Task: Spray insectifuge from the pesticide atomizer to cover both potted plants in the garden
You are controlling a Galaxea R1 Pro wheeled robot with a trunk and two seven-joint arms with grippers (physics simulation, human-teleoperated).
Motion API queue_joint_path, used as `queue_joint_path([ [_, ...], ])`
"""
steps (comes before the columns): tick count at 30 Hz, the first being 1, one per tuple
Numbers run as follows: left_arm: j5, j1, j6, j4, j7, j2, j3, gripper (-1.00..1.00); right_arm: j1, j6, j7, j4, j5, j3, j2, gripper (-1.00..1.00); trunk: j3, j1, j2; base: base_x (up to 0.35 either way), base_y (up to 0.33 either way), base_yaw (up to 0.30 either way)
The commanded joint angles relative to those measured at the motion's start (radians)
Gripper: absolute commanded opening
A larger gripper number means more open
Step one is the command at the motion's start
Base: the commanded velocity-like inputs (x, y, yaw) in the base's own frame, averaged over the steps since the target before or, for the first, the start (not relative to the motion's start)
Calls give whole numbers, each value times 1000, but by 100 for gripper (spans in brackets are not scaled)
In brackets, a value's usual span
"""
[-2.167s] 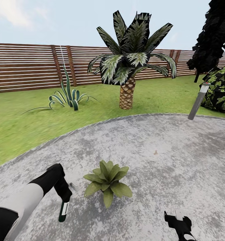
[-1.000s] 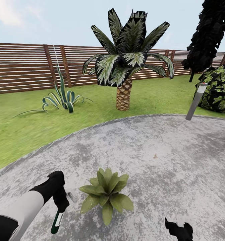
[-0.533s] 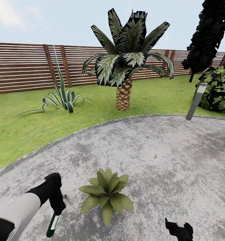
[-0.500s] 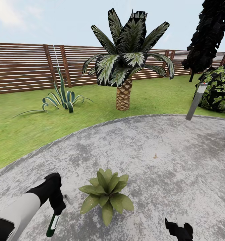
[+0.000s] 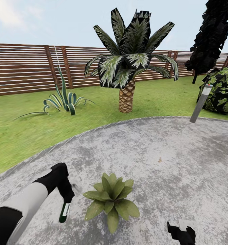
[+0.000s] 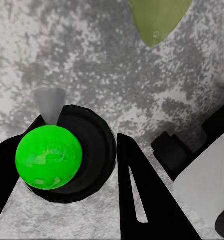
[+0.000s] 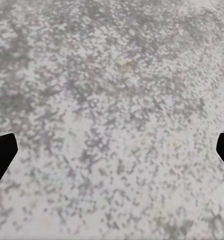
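Observation:
My left gripper [image 5: 65, 201] is shut on the pesticide atomizer [image 5: 64, 212], a slim dark green bottle with a white band that hangs downward over the grey patio, just left of a potted plant [image 5: 111, 200]. In the left wrist view the atomizer [image 6: 49, 157] shows end-on as a bright green round end between the black fingers [image 6: 142, 200], with one leaf tip of the plant [image 6: 158, 20] beyond. That plant is a low rosette of broad green leaves; its pot is hidden beneath them. My right gripper [image 5: 181, 234] sits at the lower right, open over bare stone [image 7: 112, 120].
The round stone patio [image 5: 154, 153] meets lawn [image 5: 22, 132] behind. A striped agave [image 5: 64, 100] and a palm [image 5: 129, 68] stand before the slatted fence [image 5: 22, 68]. A grey lamp post [image 5: 201, 103] and dark bushes [image 5: 224, 92] are at right.
The view has shifted a little. My left arm has lifted and moved right, carrying the atomizer closer to the plant's left side. The right gripper has stayed put.

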Motion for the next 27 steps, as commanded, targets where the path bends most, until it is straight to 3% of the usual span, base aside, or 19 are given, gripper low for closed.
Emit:
queue_joint_path([
  [1,-6,-11,8,-2,-15,-10,-23,-100,-1,-3,-6,2,11,-5,0,100,-1,0,0,0,0,0],
  [4,-6,-21,10,-2,-22,-27,-97,-100,-1,-3,-6,1,11,-5,0,100,-1,0,0,0,0,0],
  [6,-7,-21,10,0,-23,-29,-117,-100,-1,-3,-7,0,10,-5,-1,100,-1,0,0,0,0,0],
  [11,-8,-7,8,2,-24,-22,-133,-100,-1,-3,-7,-3,8,-5,1,100,-1,0,0,0,0,-44],
  [19,-7,-8,8,3,-24,-24,-132,-100,-1,-3,-8,0,8,-5,3,100,-1,0,0,-118,112,-250],
  [27,-8,11,-4,17,-17,-7,-135,-100,0,-3,-9,0,8,-5,3,100,-1,0,0,-7,8,-18],
])
